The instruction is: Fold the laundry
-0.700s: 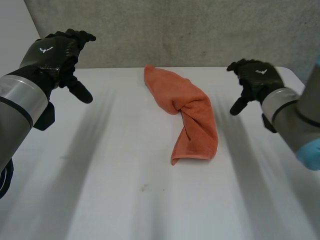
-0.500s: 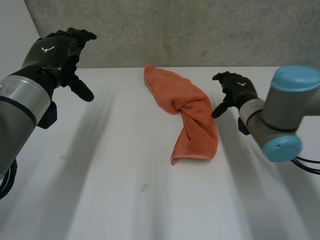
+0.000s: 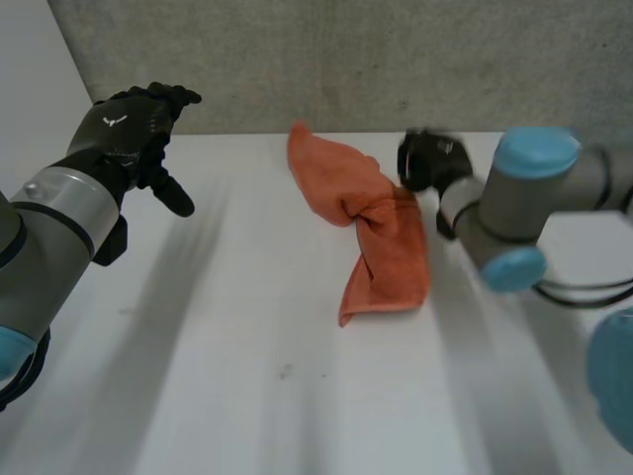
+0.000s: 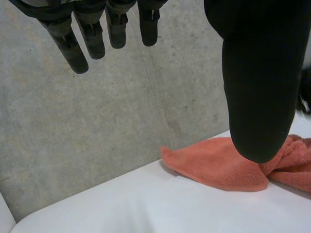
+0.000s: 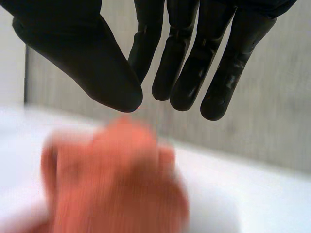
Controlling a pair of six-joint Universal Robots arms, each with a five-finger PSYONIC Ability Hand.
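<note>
An orange towel [image 3: 381, 237] lies crumpled and twisted on the white table [image 3: 227, 346], running from the back middle toward the front. My left hand [image 3: 124, 134] hovers open above the table's back left, well apart from the towel [image 4: 214, 165], which lies beyond its thumb [image 4: 260, 82]. My right hand [image 3: 430, 158] is just over the towel's right side near the twist. In the right wrist view its fingers [image 5: 194, 53] bend toward the thumb with nothing between them, and the towel [image 5: 116, 184] lies right under the fingertips.
A grey concrete wall [image 3: 376, 59] rises behind the table's far edge. My right arm [image 3: 524, 198] reaches across the table's back right. White tabletop stretches in front of and to the left of the towel.
My right hand has swept left from the table's right side to the towel's right edge, its arm swinging in behind it. My left hand has shifted slightly right.
</note>
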